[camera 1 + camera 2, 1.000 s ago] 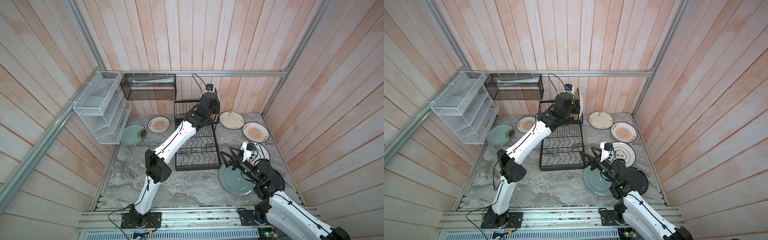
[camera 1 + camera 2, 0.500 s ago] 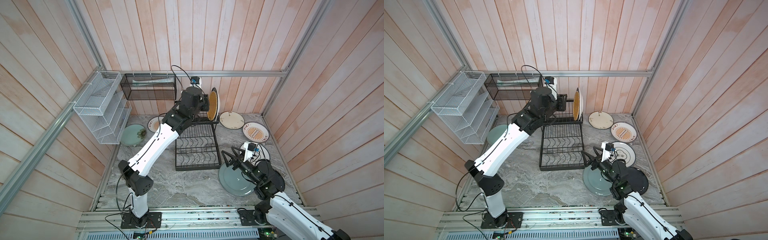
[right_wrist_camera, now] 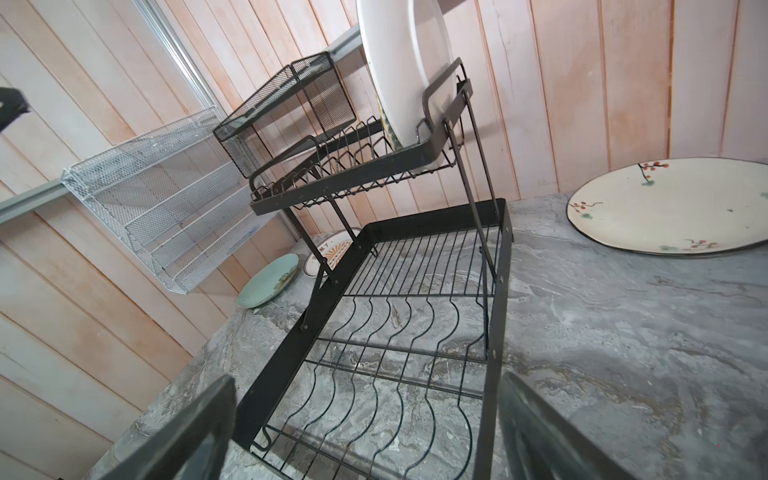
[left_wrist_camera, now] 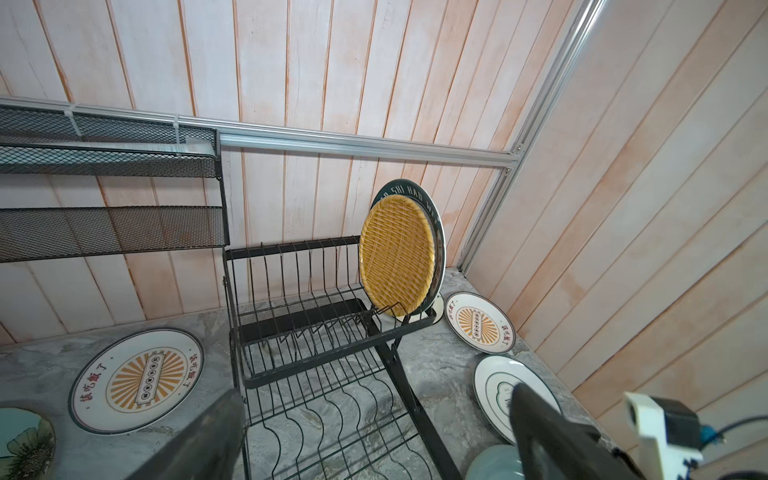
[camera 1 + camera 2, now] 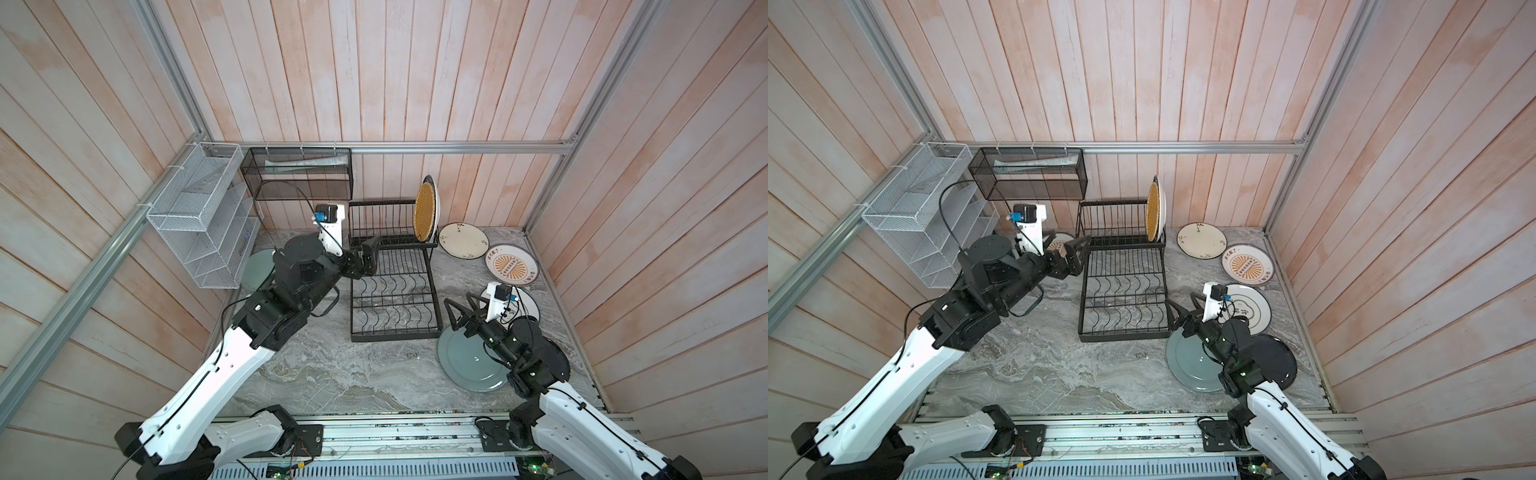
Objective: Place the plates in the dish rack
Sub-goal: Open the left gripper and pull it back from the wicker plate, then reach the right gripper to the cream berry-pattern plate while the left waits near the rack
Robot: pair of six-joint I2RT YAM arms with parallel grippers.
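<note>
The dish rack (image 5: 395, 332) stands toward the back of the marble tabletop (image 5: 332, 374). In its raised upper tier, at the end nearer the right arm, the yellow woven-look plate (image 5: 424, 212) stands on edge between the slot bars. A larger dark-rimmed plate (image 4: 419, 198) with lettering on its rim stands close behind it. The two seem to touch, though no view settles it.

The left gripper (image 5: 1065, 249) hangs at the opposite end of the upper tier, beside the frame. Its jaws are spread wide with nothing between them. The right gripper (image 5: 461, 311) hovers over the far rim of the grey-blue plate (image 5: 465, 365), just off the near right corner of the rack. It too is spread wide and carries nothing.

The other plates lie flat on the marble:
- The grey-blue plate lies in front of the rack's right corner.
- The black plate (image 5: 1275, 361) lies beside it, partly under the right arm.
- The white black-ringed plate (image 5: 528, 303) lies farther back on that side.
- One white sunburst plate (image 5: 511, 266) lies behind the black-ringed one.
- The cream floral plate (image 5: 463, 241) lies nearest the back wall.
- A second sunburst plate (image 4: 137, 378) and the pale green flower plate (image 5: 255, 270) lie left of the rack, below the white mesh organizer (image 5: 199, 216).

A black mesh basket (image 5: 299, 174) hangs on the back wall.
</note>
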